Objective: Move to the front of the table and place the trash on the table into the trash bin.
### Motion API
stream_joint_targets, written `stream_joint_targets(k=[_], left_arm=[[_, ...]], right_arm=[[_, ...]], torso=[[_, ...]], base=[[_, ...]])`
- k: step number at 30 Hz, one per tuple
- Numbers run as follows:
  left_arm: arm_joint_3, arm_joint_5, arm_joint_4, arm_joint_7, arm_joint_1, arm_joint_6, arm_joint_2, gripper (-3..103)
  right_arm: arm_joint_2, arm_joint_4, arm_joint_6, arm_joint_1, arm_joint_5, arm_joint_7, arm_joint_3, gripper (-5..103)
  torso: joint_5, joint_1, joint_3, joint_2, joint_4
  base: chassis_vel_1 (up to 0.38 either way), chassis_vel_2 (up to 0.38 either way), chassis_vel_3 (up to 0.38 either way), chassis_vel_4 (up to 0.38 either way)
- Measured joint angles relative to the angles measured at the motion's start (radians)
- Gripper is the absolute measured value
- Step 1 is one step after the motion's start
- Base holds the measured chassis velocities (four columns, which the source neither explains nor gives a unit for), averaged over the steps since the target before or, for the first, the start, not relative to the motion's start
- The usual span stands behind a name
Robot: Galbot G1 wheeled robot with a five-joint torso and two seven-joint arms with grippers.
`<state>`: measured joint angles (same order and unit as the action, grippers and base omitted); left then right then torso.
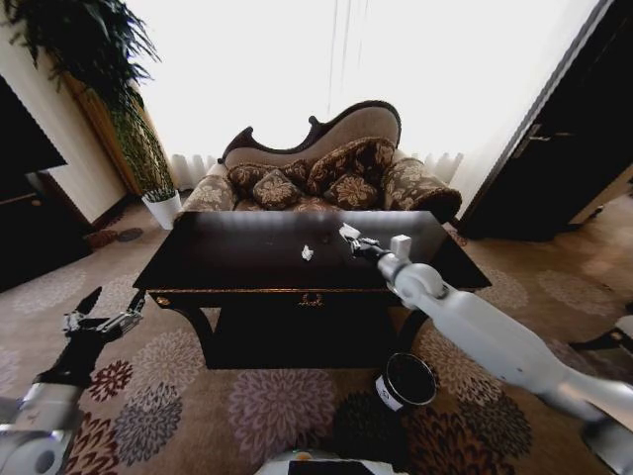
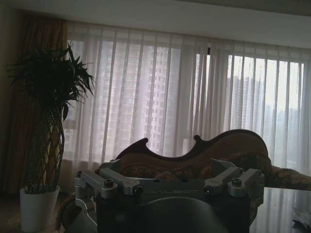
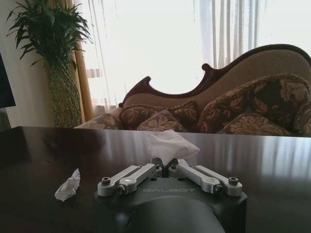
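Partly hidden: paper ball [image 3: 171, 145] in right pincer [image 3: 168, 167]

A curved-back sofa with a dark carved wooden frame and beige upholstery [image 1: 326, 158] sits in the upper middle of the head view, loaded with brown floral-patterned cushions [image 1: 346, 168]. Behind it, sheer white curtains [image 1: 316, 59] cover a bright window across the top of the frame. A tall green leafy plant [image 1: 109, 89] fills the upper left, rising from a white plant pot [image 1: 163, 208] on the floor. A black cabinet [image 1: 30, 198] stands at the left edge, and a dark door [image 1: 564, 139] takes the upper right. A beige carpet with large round floral medallions in red, grey and dark green [image 1: 267, 406] spreads over the lower part of the frame.
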<state>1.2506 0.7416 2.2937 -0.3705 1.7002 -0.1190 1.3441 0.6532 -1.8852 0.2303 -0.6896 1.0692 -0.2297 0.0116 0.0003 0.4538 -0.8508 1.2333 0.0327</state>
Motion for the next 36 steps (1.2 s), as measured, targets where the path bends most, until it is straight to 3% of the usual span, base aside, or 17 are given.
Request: stream_joint_targets(k=[1, 6, 9, 12, 18, 22, 28, 31, 34, 36], left_arm=[[0.0, 0.0, 0.0, 0.0, 0.0, 0.0, 0.0, 100], [-0.027, -0.001, -0.004, 0.0, -0.018, 0.0, -0.002, 100], [-0.034, -0.002, -0.006, 0.0, -0.023, 0.0, 0.0, 100], [-0.044, -0.003, -0.009, 0.001, -0.027, 0.0, 0.003, 100], [-0.045, 0.0, -0.009, 0.001, -0.029, 0.0, 0.002, 100], [-0.047, 0.021, -0.004, 0.001, -0.033, -0.002, 0.01, 100], [-0.049, 0.025, -0.002, 0.003, -0.035, -0.002, 0.015, 100], [-0.049, 0.026, -0.006, 0.003, -0.037, -0.001, 0.019, 100], [-0.05, 0.026, -0.006, 0.002, -0.037, -0.001, 0.021, 100], [-0.049, 0.026, -0.004, 0.002, -0.036, -0.001, 0.024, 100]], right_arm=[[0.0, 0.0, 0.0, 0.0, 0.0, 0.0, 0.0, 1], [-0.021, -0.146, -0.013, -0.301, 0.007, 0.01, 0.284, 1], [-0.01, -0.188, -0.016, -0.374, -0.004, 0.014, 0.365, 1], [0.057, -0.285, -0.022, -0.541, -0.029, 0.025, 0.503, 1], [0.123, -0.358, -0.025, -0.669, -0.039, 0.032, 0.641, 1], [0.225, -0.439, -0.055, -0.814, -0.081, 0.074, 0.784, 1], [0.318, -0.48, -0.116, -0.944, -0.167, 0.138, 0.854, 1], [0.41, -0.479, -0.204, -1.024, -0.298, 0.195, 0.872, 1], [0.456, -0.474, -0.233, -1.053, -0.332, 0.201, 0.872, 1], [0.501, -0.441, -0.287, -1.075, -0.403, 0.215, 0.862, 1]], torso=[[0.0, 0.0, 0.0, 0.0, 0.0], [-0.0006, 0.0, 0.0, 0.0, -0.0001], [-0.0007, 0.0, 0.0, 0.0, -0.0001], [-0.0003, 0.0, 0.0, 0.0, -0.0001], [-0.0006, 0.0, 0.0, 0.0, -0.0003], [-0.0004, 0.0, 0.0, 0.0, -0.0001], [-0.0008, 0.0, 0.0, 0.0, -0.0003], [-0.0008, 0.0, 0.0, 0.0, -0.0001], [-0.0005, 0.0, 0.0, 0.0, 0.0], [-0.0007, 0.0, 0.0, 0.0, 0.0001]], base=[[0.0, 0.0, 0.0, 0.0], [0.0, 0.0, 0.0, 0.0], [0.0, 0.0, 0.0, 0.0], [0.0, 0.0, 0.0, 0.0], [0.0, 0.0, 0.0, 0.0], [0.0, 0.0, 0.0, 0.0], [0.0, 0.0, 0.0, 0.0], [0.0, 0.0, 0.0, 0.0], [0.0, 0.0, 0.0, 0.0], [0.0, 0.0, 0.0, 0.0]])
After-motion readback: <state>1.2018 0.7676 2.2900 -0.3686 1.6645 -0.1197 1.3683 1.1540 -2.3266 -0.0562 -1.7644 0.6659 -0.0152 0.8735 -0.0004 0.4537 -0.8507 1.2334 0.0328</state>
